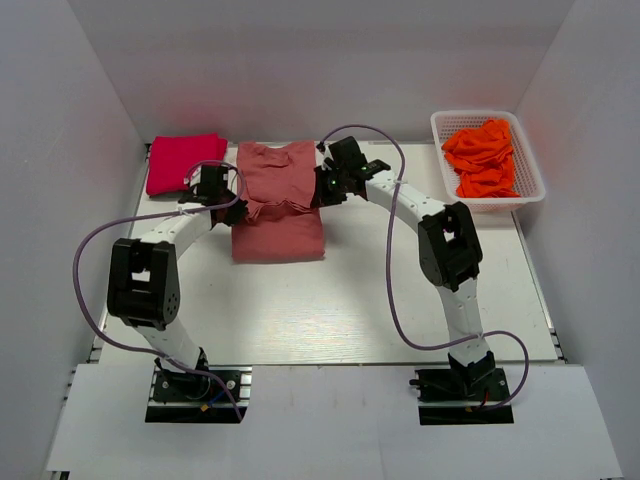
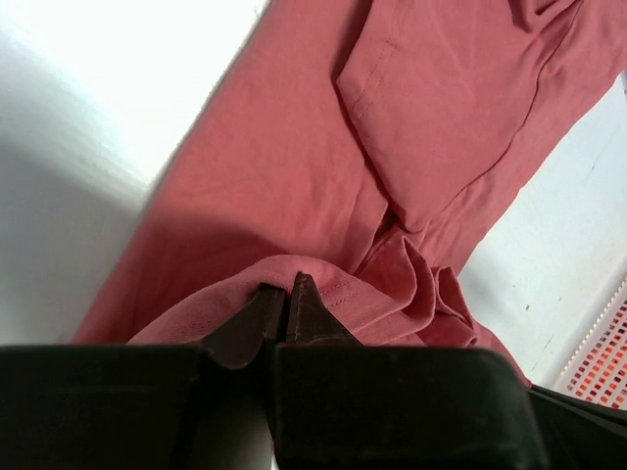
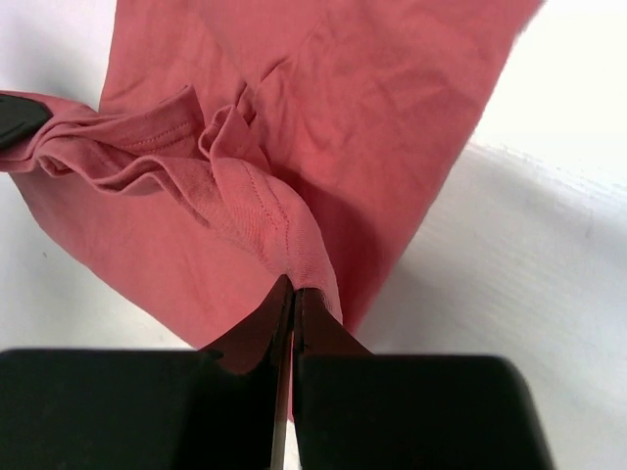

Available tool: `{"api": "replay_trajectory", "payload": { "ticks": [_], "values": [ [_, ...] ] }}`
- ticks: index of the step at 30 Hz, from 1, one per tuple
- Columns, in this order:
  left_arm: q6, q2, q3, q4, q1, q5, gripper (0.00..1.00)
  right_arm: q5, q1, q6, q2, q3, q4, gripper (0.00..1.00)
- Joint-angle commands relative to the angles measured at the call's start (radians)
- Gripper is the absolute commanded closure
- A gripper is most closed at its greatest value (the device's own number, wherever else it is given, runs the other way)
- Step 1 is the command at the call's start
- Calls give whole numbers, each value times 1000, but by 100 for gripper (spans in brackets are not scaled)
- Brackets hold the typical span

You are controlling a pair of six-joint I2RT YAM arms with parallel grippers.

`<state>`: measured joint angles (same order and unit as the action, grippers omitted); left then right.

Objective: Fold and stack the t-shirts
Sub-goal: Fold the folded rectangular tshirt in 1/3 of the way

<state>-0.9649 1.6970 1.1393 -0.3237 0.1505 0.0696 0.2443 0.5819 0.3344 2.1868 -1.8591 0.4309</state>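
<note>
Salmon shirt (image 1: pixel 277 205) is laid on the table (image 1: pixel 380 300), well left of the basket (image 1: pixel 478 115). Its near half is spread flat. Its middle is bunched into a raised ridge running across it.

Left gripper (image 2: pixel 287 294) is clenched on a stitched edge at the ridge end farther from the basket. Right gripper (image 3: pixel 292 289) is clenched on a stitched fold at the ridge end nearer the basket. In both wrist views cloth is seen trapped between closed jaws.

Crimson shirt (image 1: pixel 185 163) is folded and lies farther from the basket than the salmon one, just beside it, a thin gap between. Orange shirts (image 1: pixel 482 158) are heaped in the basket, unfolded.

Step in hand is judged to be a crosswise fold of the salmon shirt, with the pinched edge carried over the flat part. The task is judged early: one shirt done, one in hand, the orange ones untouched.

To do it well:
- Both grippers should be moved together, at equal height and pace, so the held edge is kept straight.
- Cloth between them should be held lightly taut, not stretched.
- The edge should be lined up over the matching edge below and lowered until it touches before either pinch is let go.

Several pleats are seen gathered between the two pinches. These may be dragged along and leave a crease, so a smoothing pass may be needed afterwards.
</note>
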Motion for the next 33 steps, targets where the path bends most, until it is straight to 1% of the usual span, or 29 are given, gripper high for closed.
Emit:
{"api": "replay_trajectory", "payload": {
  "ticks": [1, 2, 3, 4, 5, 6, 7, 8, 9, 10, 11, 12, 13, 15, 17, 18, 20, 22, 23, 24, 25, 26, 27, 28, 29, 30, 31, 32, 33],
  "values": [
    [18, 16, 43, 55, -20, -22, 100, 32, -14, -21, 27, -40, -95, 100],
    [18, 16, 43, 64, -20, -22, 100, 33, -20, -23, 34, -37, -107, 100],
    [18, 50, 53, 96, -29, -22, 100, 33, -22, -24, 37, -38, -139, 100],
    [32, 68, 65, 88, -29, -60, 100, 44, -28, -20, 51, -41, -144, 100],
    [32, 91, 110, 68, -41, -74, 100, 53, -31, -26, 60, -48, -152, 100],
    [49, 111, 138, 48, -42, -83, 94, 62, -37, -34, 65, -58, -159, 96],
    [49, 131, 164, 7, -51, -74, 83, 62, -40, -38, 73, -63, -181, 87],
    [49, 160, 201, 6, -51, -65, 56, 65, -50, -55, 83, -64, -184, 80],
    [61, 170, 211, 6, -61, -56, 32, 64, -50, -75, 91, -72, -190, 64],
    [61, 170, 226, 27, -62, -45, 13, 53, -60, -80, 96, -115, -182, 53],
    [61, 199, 285, -1, -87, -36, 2, 44, -63, -103, 109, -129, -176, 32],
    [61, 208, 319, -24, -88, -24, 0, 46, -70, -110, 116, -144, -170, 10],
    [61, 208, 348, -43, -101, 14, 0, 43, -83, -115, 117, -191, -135, 10],
    [71, 219, 419, -104, -112, 12, 0, 53, -94, -149, 88, -196, -113, 10],
    [81, 219, 432, -129, -121, -4, 0, 70, -93, -169, 55, -106, -121, 10],
    [112, 199, 412, -129, -121, -39, 0, 78, -90, -167, -14, -69, -144, 10],
    [135, 136, 320, -85, -121, -50, 0, 110, -88, -161, -88, 88, -201, 10],
    [202, 95, 228, -61, -100, -65, 0, 156, -82, -141, -145, 158, -218, 10],
    [234, 61, 202, -52, -100, -65, 0, 167, -80, -138, -178, 246, -231, 10],
    [300, 61, 179, -29, -89, -92, 0, 179, -79, -124, -208, 274, -236, 10],
    [331, 50, 136, -5, -80, -117, 0, 184, -77, -117, -234, 326, -239, 10],
    [360, 61, 126, 9, -80, -155, 0, 185, -77, -112, -243, 374, -260, 10],
    [388, 75, 126, 9, -80, -156, 4, 196, -76, -100, -257, 394, -267, 10],
    [446, 90, 148, -4, -69, -156, 5, 202, -74, -95, -271, 423, -273, 10],
    [474, 107, 160, -14, -54, -143, 6, 204, -73, -94, -275, 435, -265, 10],
    [509, 146, 198, -47, -45, -63, 6, 211, -74, -90, -285, 445, -256, 10],
    [528, 171, 224, -73, -31, -22, 6, 210, -71, -90, -289, 451, -256, 10],
    [544, 200, 253, -102, -31, 55, 6, 207, -71, -89, -292, 472, -264, 10],
    [554, 229, 313, -160, -20, 97, 4, 199, -71, -86, -297, 480, -273, 10]
  ]
}}
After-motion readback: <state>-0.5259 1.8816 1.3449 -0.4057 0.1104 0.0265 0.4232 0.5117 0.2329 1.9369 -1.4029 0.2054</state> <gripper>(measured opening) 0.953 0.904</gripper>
